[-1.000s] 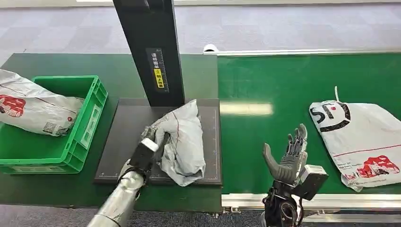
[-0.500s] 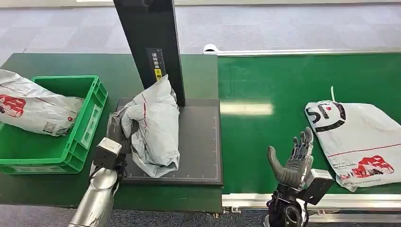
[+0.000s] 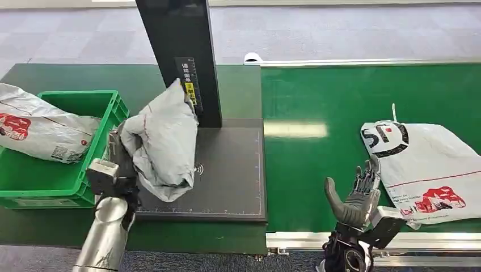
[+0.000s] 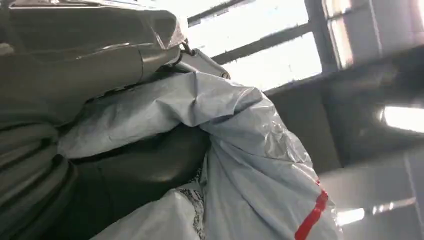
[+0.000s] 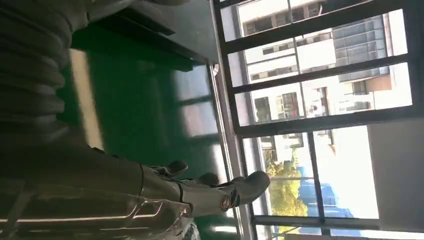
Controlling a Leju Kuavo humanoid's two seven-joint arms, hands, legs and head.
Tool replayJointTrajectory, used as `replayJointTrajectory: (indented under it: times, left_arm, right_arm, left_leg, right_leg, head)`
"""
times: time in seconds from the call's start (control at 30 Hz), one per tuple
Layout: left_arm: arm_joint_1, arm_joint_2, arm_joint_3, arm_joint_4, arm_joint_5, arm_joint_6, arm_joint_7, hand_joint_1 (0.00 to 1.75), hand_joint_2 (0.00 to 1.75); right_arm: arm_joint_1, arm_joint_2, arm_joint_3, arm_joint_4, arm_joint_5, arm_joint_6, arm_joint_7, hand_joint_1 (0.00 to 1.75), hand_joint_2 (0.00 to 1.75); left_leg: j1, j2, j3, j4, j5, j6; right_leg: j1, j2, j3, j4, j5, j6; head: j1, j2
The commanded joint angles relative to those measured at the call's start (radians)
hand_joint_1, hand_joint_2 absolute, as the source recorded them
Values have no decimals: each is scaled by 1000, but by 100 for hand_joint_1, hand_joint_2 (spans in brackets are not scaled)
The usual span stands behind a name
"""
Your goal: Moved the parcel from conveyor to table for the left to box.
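My left hand (image 3: 116, 156) grips a crumpled grey parcel (image 3: 163, 141) and holds it lifted over the left edge of the black scale plate (image 3: 232, 181), beside the green crate (image 3: 108, 136). The left wrist view shows the same grey parcel (image 4: 260, 160) bunched against my hand (image 4: 75, 65), with a red stripe on it. A white parcel with black and red print (image 3: 428, 170) lies on the green conveyor (image 3: 340, 96) at the right. My right hand (image 3: 354, 198) hovers open, palm up, just left of that parcel near the conveyor's front rail; its fingers (image 5: 215, 192) hold nothing.
The green crate holds a white parcel with red print (image 3: 39, 130) that overhangs its left rim. A black post (image 3: 181, 56) rises from the back of the scale plate, close behind the lifted parcel. Dark green table (image 3: 62, 76) surrounds the crate.
My left hand has lifted the grey parcel off the scale plate and carried it left toward the crate. The white parcel on the conveyor has drifted slightly left; my right hand shifted slightly right.
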Motion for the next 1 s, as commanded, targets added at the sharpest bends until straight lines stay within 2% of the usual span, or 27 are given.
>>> replayJointTrajectory:
  times: [0.03, 0.07, 0.1, 0.13, 0.17, 0.2, 0.27, 0.37, 0.6, 1.0]
  left_arm:
    - [-152, 14, 305, 46, 107, -123, 0, 175, 175]
    - [-153, 12, 328, 47, 104, -125, 0, 175, 175]
    - [-233, 39, 405, 227, 5, 57, 85, 175, 175]
    - [-318, 102, 447, 418, -22, 90, 32, 175, 175]
    - [-462, 210, 530, 727, -149, 347, 188, 175, 175]
    - [-535, 313, 572, 914, -158, 321, 124, 175, 175]
    - [-557, 362, 604, 1009, -187, 335, 104, 175, 175]
    - [-536, 348, 643, 988, -214, 348, 86, 175, 175]
    - [-550, 328, 647, 966, -281, 368, 111, 175, 175]
    - [-562, 316, 647, 970, -304, 379, 124, 175, 175]
  right_arm:
    - [35, 24, -90, -71, 2, 18, -3, 0, 175]
    - [37, 28, -97, -75, 3, 22, -3, 0, 175]
    - [29, 29, -97, -54, 7, 47, -3, 0, 175]
    - [16, 32, -95, -37, 16, 51, -3, 0, 175]
    - [0, 27, -91, -16, 23, 63, -3, 0, 175]
    - [-17, 27, -95, 1, 24, 63, -3, 0, 175]
    - [-19, 25, -103, 8, 25, 65, -3, 0, 175]
    - [-16, 25, -107, 7, 33, 81, -3, 0, 175]
    - [-36, 26, -110, 28, 38, 89, -3, 0, 175]
    - [-35, 26, -114, 27, 39, 89, -3, 0, 175]
  left_leg:
    - [1, 0, -1, 0, 0, 0]
    - [1, 0, -1, 0, 0, 0]
    - [1, 0, 0, 0, 0, 0]
    - [1, 1, 0, 0, 0, 0]
    - [0, 0, 1, -1, 1, 0]
    - [1, 1, 2, -1, 2, -1]
    - [0, 3, 3, -2, 3, -2]
    - [2, 18, 4, -2, 2, -4]
    - [5, 9, -1, -1, 2, -3]
    - [4, 8, -2, -1, 2, -4]
  right_leg:
    - [1, -1, 0, 0, 0, -1]
    - [1, -1, 0, 0, 0, -1]
    - [2, 0, 1, -1, 0, -1]
    - [1, 0, 1, 0, 0, 0]
    - [1, 0, 1, 0, 0, -1]
    - [1, 0, 1, 0, 1, -2]
    - [1, 2, 1, 0, 2, -2]
    - [3, 15, -3, 0, 6, -7]
    - [5, 8, -2, -1, 4, -6]
    - [4, 8, -4, 0, 4, -6]
  head:
    - [0, 0]
    - [0, 0]
    - [0, 0]
    - [0, 0]
    - [0, 0]
    - [0, 0]
    - [2, 0]
    - [0, 0]
    - [1, 0]
    - [1, 0]
